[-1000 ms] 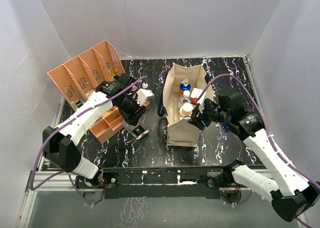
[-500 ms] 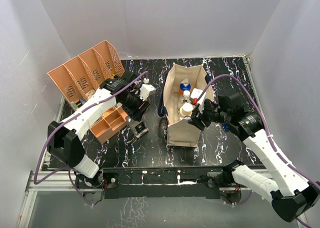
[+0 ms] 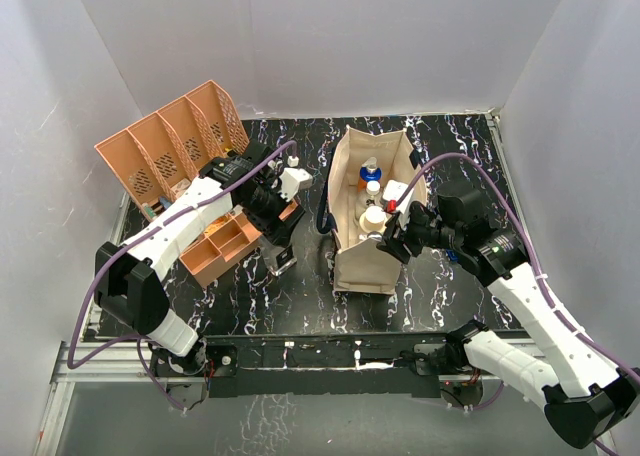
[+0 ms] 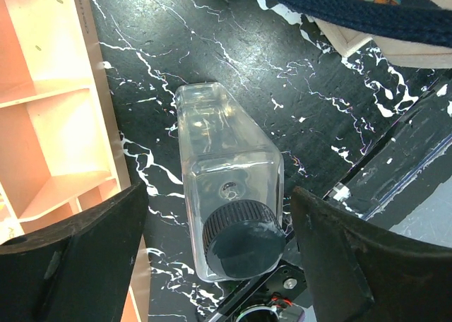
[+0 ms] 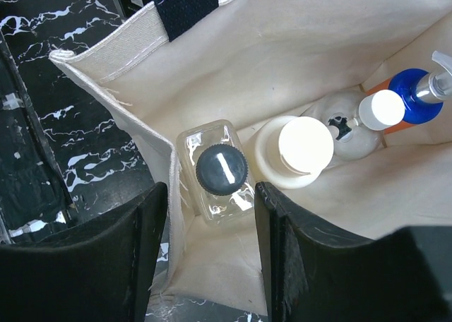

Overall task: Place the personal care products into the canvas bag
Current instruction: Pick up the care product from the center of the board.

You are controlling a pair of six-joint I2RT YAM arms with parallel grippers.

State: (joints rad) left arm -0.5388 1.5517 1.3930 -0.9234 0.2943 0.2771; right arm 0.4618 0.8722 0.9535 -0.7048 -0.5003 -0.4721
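A clear bottle [image 4: 229,188] with a dark screw cap stands upright on the desk [image 4: 318,103], directly between the left fingers [image 4: 78,258]. They stand well apart, one on each side, touching neither flank. In the left wrist view the bottle's long axis runs from 6 o'clock, where the cap points back toward the wrist, up to just short of 12 o'clock, where the flat base lies. That puts the axis across the gap, so closing would likely pinch its two broad sides near the shoulder. The orange tray [image 4: 42,124] sits just beside it at 9 o'clock.

The bottle is flat-sided, see-through and looks empty or nearly so; smooth plastic like that may slip.

From above, the canvas bag [image 3: 365,266] stands at 3 o'clock from the bottle, near but apart. The left arm is plainly nearer to the bottle. The right fingers [image 5: 78,265] hover apart over the bag's near corner, clamped on nothing. Inside stand a second clear bottle [image 5: 220,170], a cream one [image 5: 305,145] and a blue-capped one [image 5: 413,89].
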